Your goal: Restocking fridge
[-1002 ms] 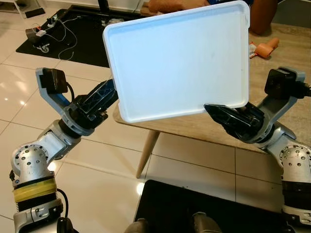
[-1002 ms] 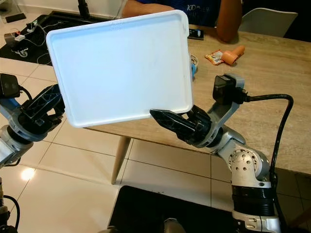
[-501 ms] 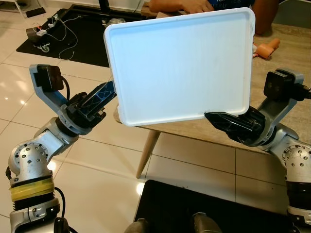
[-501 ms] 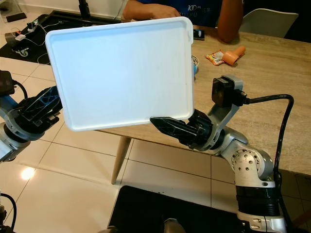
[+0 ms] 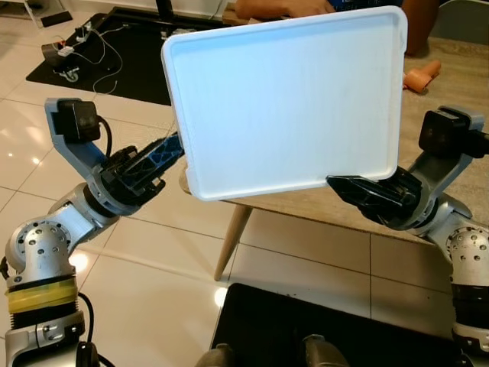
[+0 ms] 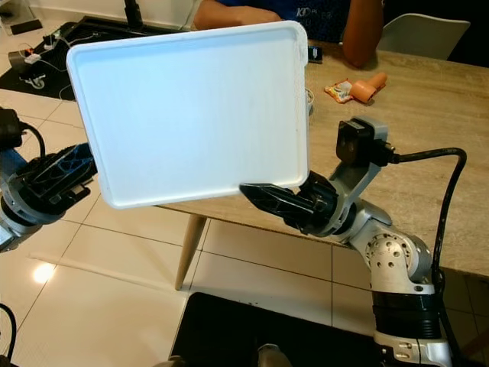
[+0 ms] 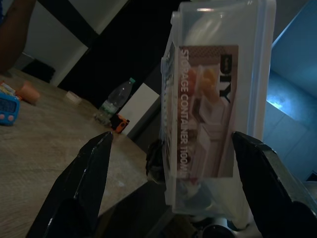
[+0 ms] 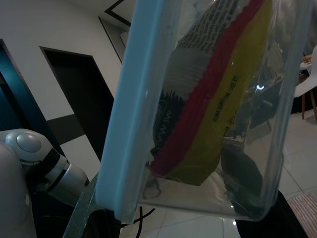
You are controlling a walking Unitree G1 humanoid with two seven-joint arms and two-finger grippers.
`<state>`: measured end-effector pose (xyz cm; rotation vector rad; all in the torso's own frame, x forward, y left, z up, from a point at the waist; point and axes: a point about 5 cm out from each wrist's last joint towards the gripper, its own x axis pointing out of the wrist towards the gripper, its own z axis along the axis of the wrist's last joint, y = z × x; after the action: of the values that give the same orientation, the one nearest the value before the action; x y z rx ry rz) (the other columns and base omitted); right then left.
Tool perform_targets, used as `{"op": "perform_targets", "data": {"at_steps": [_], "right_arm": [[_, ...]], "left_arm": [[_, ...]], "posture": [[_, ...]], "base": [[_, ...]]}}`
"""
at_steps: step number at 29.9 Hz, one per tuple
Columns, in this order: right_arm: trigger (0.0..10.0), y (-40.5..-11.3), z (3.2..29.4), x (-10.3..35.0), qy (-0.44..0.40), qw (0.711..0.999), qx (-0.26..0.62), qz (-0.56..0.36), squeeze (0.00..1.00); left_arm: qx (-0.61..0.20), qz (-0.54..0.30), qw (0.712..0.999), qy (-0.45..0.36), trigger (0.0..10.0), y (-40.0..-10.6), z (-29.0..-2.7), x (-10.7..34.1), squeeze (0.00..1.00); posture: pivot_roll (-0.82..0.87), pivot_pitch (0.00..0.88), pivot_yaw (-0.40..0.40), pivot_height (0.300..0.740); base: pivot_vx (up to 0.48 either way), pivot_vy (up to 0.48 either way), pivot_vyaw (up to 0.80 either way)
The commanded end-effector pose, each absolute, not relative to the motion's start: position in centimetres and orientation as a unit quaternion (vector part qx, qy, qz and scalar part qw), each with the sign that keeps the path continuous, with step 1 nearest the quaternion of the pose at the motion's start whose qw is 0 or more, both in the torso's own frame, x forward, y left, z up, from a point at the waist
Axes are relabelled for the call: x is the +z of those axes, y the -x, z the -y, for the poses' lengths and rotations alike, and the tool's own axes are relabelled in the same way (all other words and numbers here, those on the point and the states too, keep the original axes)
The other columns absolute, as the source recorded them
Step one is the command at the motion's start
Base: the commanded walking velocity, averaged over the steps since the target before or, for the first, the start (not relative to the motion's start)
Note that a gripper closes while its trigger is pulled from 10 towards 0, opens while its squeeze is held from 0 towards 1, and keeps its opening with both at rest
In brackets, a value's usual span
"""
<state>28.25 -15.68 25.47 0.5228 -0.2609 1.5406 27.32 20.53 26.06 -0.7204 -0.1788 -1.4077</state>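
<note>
Left tool (image 5: 157,153) pressed against the left short side of the box (image 5: 286,99); right tool (image 5: 359,189) gripping its lower right corner. The left tool's fingers stood spread wider than the box edge, per the wrist views, while the box was gripped between the right tool's fingers, one on the lid side and one on the body side.

Box: flat, rectangular, white lid (image 6: 191,111) with raised rim and rounded corners, facing the head camera, tilted steeply up. Body clear plastic: left wrist view showed a label (image 7: 203,111) reading "STORAGE CONTAINER"; right wrist view showed a red and yellow packet (image 8: 208,104) through the wall.

Box was held in the air over the near edge of the wooden counter (image 6: 428,138), above tiled floor (image 5: 153,267). On the counter beyond: an orange item (image 6: 365,86). A person's arm (image 6: 361,34) rested at the far side.
</note>
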Motion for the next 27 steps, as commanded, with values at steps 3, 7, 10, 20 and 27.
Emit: {"op": "perform_targets", "data": {"at_steps": [3, 7, 10, 20, 27], "right_arm": [[0.0, -28.4, 16.8, 26.9, -0.253, 0.672, 0.677, 0.16, 0.0], [0.0, -28.4, 17.1, 27.0, -0.253, 0.673, 0.675, 0.164, 0.0], [0.0, -28.5, 17.5, 27.2, -0.257, 0.674, 0.671, 0.171, 0.0], [0.0, -28.4, 16.9, 26.1, -0.231, 0.686, 0.678, 0.131, 0.0], [0.0, -28.0, 14.8, 24.3, -0.196, 0.683, 0.7, 0.07, 0.0]], "left_arm": [[-0.635, 0.051, 0.706, 0.31, 10.0, -27.3, -20.8, 25.4, 0.0], [-0.628, 0.048, 0.712, 0.311, 10.0, -27.4, -21.2, 25.1, 0.0], [-0.618, 0.047, 0.72, 0.312, 10.0, -27.6, -21.6, 24.8, 0.0], [-0.622, 0.056, 0.716, 0.313, 10.0, -27.6, -21.8, 25.0, 0.0], [-0.633, 0.061, 0.706, 0.311, 10.0, -27.6, -21.4, 25.2, 0.0]], "posture": [[-0.03, 0.185, 0.01, 0.74], [-0.03, 0.185, 0.01, 0.74], [-0.03, 0.185, 0.01, 0.74], [-0.04, 0.186, 0.006, 0.74], [-0.04, 0.182, 0.004, 0.74]], "base": [[0.0, 0.0, 0.0], [0.0, 0.0, 0.0], [0.0, 0.0, 0.0], [0.0, 0.0, 0.0], [0.0, 0.0, 0.0]]}}
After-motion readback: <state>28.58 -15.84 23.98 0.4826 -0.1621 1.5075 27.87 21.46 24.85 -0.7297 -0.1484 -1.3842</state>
